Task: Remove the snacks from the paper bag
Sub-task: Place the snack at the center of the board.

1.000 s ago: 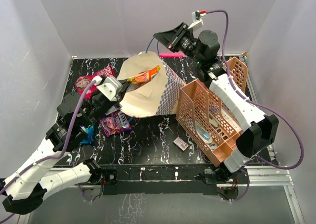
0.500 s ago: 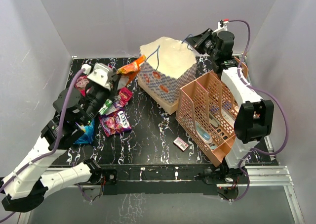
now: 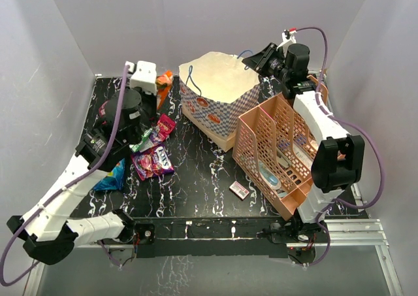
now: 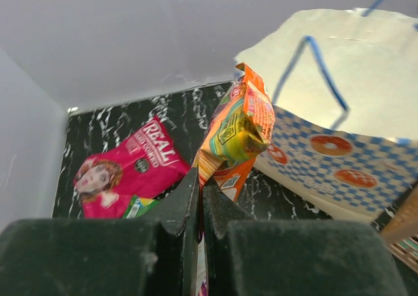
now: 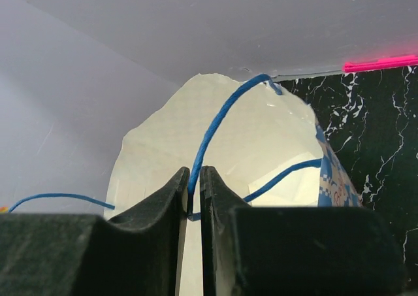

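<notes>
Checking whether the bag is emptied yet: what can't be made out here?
Paper bag floor: right wrist view, right tool opening around the handle blocks it; top view shows only pale paper.
Blue chip bag: top view, mostly under the left arm.
Rack contents: top view, too small.
Orange packet print: left wrist view, crumpled in the left tool.

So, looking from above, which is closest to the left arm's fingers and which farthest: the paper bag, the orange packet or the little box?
1. The orange packet: pinched in the left fingers, back left.
2. The paper bag: just to their right, back middle.
3. The little box: farthest, down at the front, right of middle.
</notes>
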Available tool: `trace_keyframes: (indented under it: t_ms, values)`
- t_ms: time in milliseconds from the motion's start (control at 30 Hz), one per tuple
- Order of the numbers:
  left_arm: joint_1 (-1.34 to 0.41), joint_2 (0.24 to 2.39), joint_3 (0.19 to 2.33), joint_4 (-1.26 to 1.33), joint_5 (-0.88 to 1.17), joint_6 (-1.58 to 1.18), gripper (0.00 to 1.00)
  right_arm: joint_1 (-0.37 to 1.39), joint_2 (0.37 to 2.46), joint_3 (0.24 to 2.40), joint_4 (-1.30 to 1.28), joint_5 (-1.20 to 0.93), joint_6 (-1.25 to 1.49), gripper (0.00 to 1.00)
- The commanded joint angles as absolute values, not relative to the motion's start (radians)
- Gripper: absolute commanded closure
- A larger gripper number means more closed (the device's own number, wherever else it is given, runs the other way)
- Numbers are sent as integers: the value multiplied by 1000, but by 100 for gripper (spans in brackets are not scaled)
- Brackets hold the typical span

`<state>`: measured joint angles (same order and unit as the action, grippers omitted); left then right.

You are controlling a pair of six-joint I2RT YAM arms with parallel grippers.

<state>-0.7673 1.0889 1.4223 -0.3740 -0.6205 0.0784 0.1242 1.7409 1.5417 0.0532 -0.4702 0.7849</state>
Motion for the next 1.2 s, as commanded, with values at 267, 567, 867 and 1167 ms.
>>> trace_keyframes:
  t_ms: [267,567,867,1167]
  values:
    - [-376,1122,1394,-485,-375,-147,100,108,1618,1669,-171,-514,524,36]
    - [-334,1213,1265,-415,-721,45,100,78,1501,1689,-282,-520,408,2]
    - [-338,1281,975,-30,-879,312,100,69,1313,1607,-411,-585,335,2]
    - [-336,1511,1066,-181,-778,73,97,70,988,1405,-456,-427,222,1]
